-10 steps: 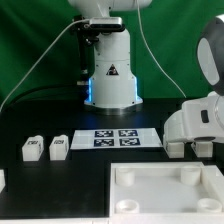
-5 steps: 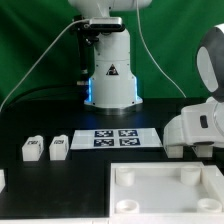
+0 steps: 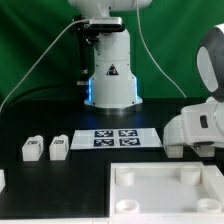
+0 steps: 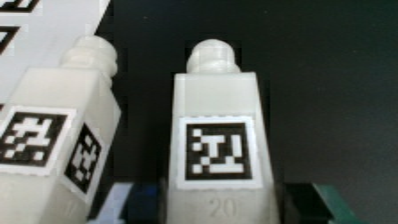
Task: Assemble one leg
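Wrist view: the small white plastic blocky leg (image 4: 221,140), bearing a black-and-white square tag, lies between the jaws of the gripper (image 4: 235,206). The jaws have closed on either side and grip it. A second, similar white post (image 4: 63,130) lies just beside it, outside the jaws.

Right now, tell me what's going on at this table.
The Panda arm is down at the exterior view's right. In the wrist view its fingers stand either side of one tagged leg and grip it; a second leg sits close alongside. Two more legs sit untouched at the exterior view's left, with the marker board mid-table and the large white panel nearest the camera.
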